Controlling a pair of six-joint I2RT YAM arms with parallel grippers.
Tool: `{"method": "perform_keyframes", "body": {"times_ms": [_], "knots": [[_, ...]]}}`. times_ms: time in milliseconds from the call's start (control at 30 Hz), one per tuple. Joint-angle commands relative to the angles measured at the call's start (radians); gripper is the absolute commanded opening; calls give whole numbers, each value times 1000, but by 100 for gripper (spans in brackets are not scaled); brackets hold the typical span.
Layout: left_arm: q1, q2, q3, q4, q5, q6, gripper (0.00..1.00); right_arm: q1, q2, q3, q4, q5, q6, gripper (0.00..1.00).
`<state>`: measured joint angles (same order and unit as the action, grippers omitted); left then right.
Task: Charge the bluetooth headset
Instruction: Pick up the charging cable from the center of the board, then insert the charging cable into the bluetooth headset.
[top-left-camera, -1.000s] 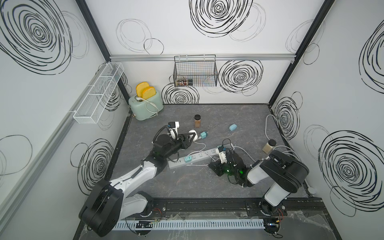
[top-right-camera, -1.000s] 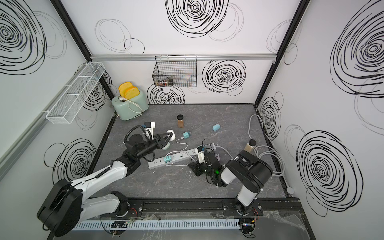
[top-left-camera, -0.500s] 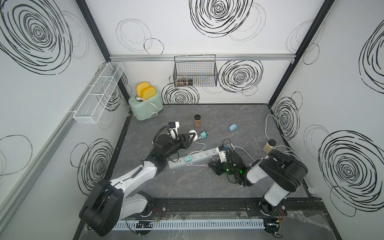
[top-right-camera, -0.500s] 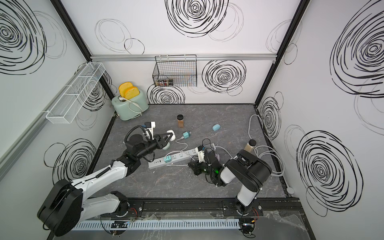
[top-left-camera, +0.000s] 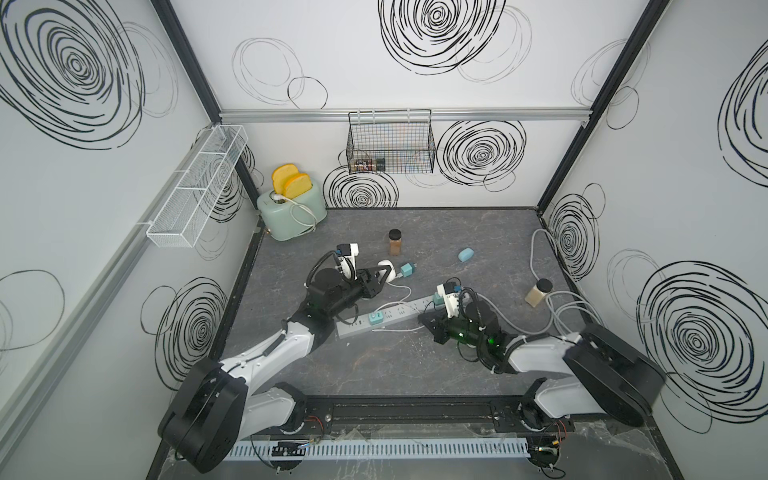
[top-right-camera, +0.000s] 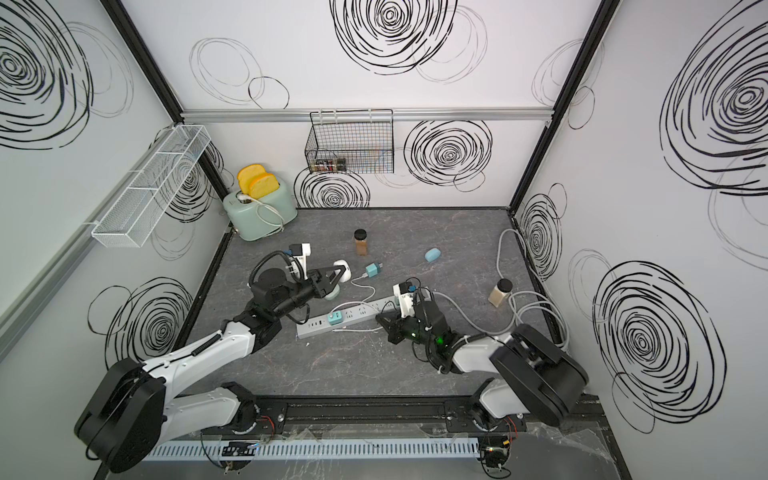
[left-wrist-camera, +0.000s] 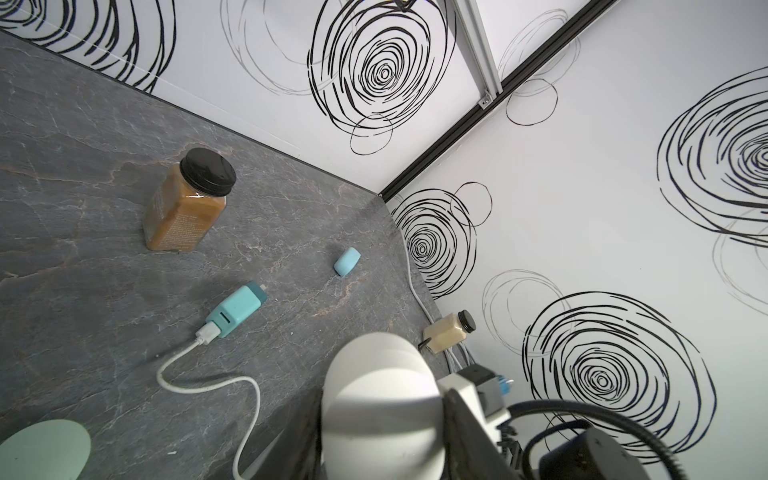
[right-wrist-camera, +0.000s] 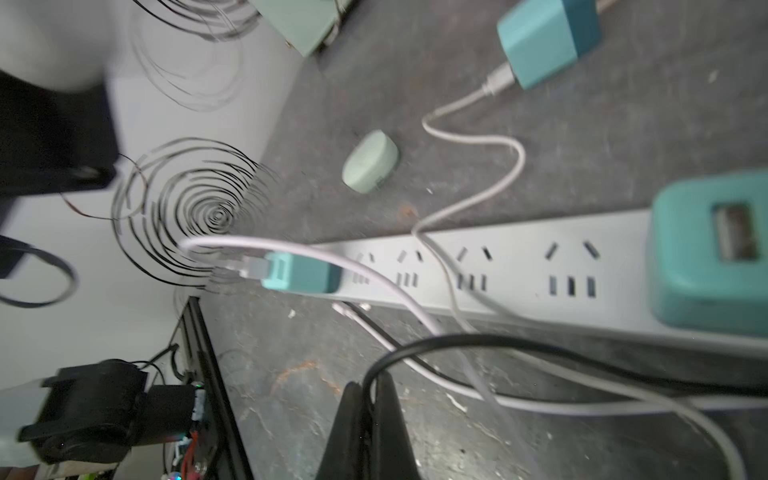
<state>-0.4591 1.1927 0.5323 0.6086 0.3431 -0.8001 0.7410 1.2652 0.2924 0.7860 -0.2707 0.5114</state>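
Risk: the left gripper (left-wrist-camera: 382, 428) pinches the white headset case (top-left-camera: 387, 266) aloft beyond the power strip (right-wrist-camera: 519, 266); the right gripper (right-wrist-camera: 365, 399), jaws pressed together at the black cable (right-wrist-camera: 540, 406), may not hold it (view blurred), so the plug could slip free or drag the strip
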Motion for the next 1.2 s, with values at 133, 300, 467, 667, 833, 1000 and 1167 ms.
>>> {"method": "perform_keyframes", "body": {"times_ms": [133,300,467,667,833,1000,1167], "knots": [[-31,-25,-44,203,7,-111,30,24,-217,159,-193,214,-57,0],[-36,-7,-84,320,35,-189,30,23,-146,255,-120,258,-56,0],[-45,3,-87,341,31,-222,30,31,-83,303,-45,292,-22,0],[-59,10,-71,321,17,-228,30,76,-46,334,-4,314,-29,0],[-70,29,-65,332,7,-227,30,106,-49,351,-10,351,-25,0],[-81,51,-63,365,8,-243,30,141,-27,373,-16,380,-26,0],[-83,52,-65,400,8,-255,30,153,-13,375,-14,400,-24,0]]}}
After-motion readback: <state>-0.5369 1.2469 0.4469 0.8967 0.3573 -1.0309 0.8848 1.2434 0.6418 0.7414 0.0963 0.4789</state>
